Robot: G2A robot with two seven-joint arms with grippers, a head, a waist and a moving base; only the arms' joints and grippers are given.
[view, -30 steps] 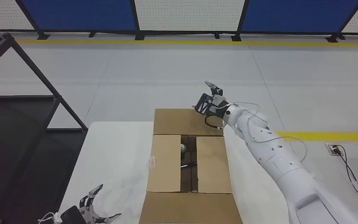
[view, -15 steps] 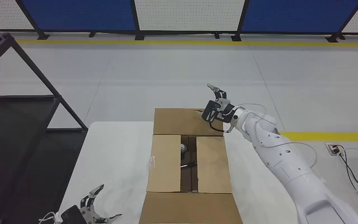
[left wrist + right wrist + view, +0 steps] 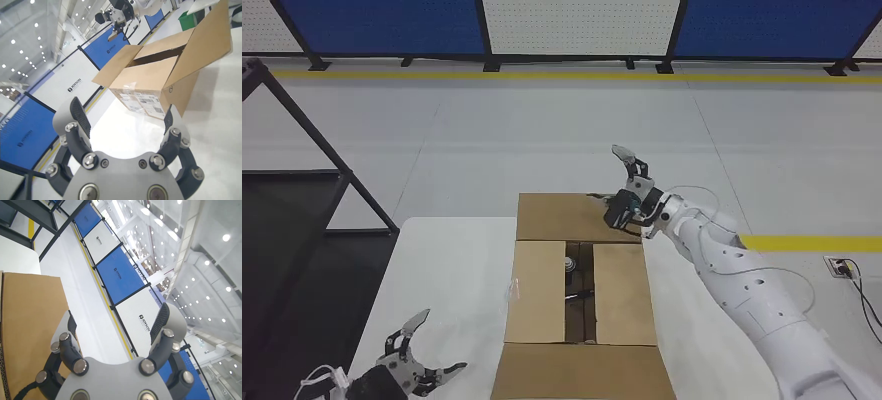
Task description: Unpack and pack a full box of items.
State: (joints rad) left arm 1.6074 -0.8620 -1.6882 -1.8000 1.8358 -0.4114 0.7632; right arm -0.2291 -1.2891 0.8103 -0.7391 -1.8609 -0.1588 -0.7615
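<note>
1. The white table has a rounded far corner, and the cardboard box sits on it, toward the middle-right.
2. The box has 4 flaps. The far 1 and the near 1 are folded outward. The 2 side flaps lie inward with a narrow gap between them.
3. Dark items show through that gap, too small for us to name.
4. The right gripper hangs at the far right corner of the box with its fingers spread and nothing between them. In the right wrist view 1 finger sits at the edge of the far flap; we cannot tell whether it touches.
5. The left gripper is low over the table's near left part, well apart from the box, with its fingers wide and nothing in them.
6. The pale grey floor is crossed by a yellow line that runs along blue and white partition panels.
7. A black rack stands left of the table.
8. The wrist views show rows of round ceiling lights in a high hall and a green bin beyond the box.
</note>
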